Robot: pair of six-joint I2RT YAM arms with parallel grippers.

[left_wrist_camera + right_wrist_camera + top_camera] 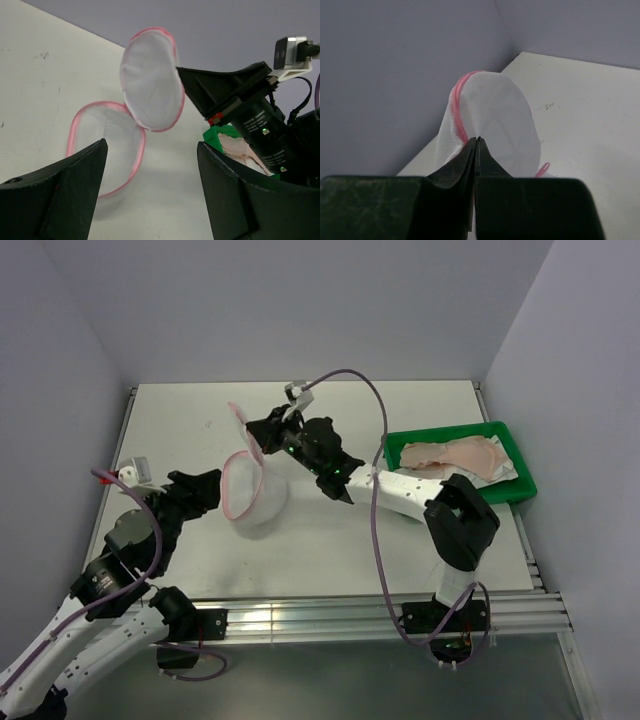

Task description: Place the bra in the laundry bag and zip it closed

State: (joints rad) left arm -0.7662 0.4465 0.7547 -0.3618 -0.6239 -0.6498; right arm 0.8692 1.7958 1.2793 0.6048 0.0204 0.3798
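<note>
1. Top external view: the laundry bag (pixel 258 502) was seen hanging above the table (pixel 400 540) from the right gripper, mouth turned left and unzipped, with the pink zip line running round the rim.
2. The lid flap (pixel 242 428) was held upright over the far rim by the right gripper (pixel 262 440). In the right wrist view the jaws were pressed together on the flap's edge, just beside the zip line.
3. The left gripper (pixel 214 490) was spread with nothing between the fingers, just beside the bag's mouth. Contact with the mesh could not be told.
4. The bra (pixel 455 453) was lying in the green tray (pixel 520 490), well to the right of the bag, with neither gripper on it.
5. Step in hand was judged as opening the mouth for loading. Nothing had been loaded, and zipping had not been begun.
6. To do it well, the flap was best drawn back and clear of the mouth rather than lifted. The pouch looked light and was likely to be swung about by a pull.
7. The near rim was best pinned or pinched by the left gripper, so the mouth would be kept wide.
8. Risk noted: if the flap were released for the bra to be fetched, the bag could fall to the table.
</note>
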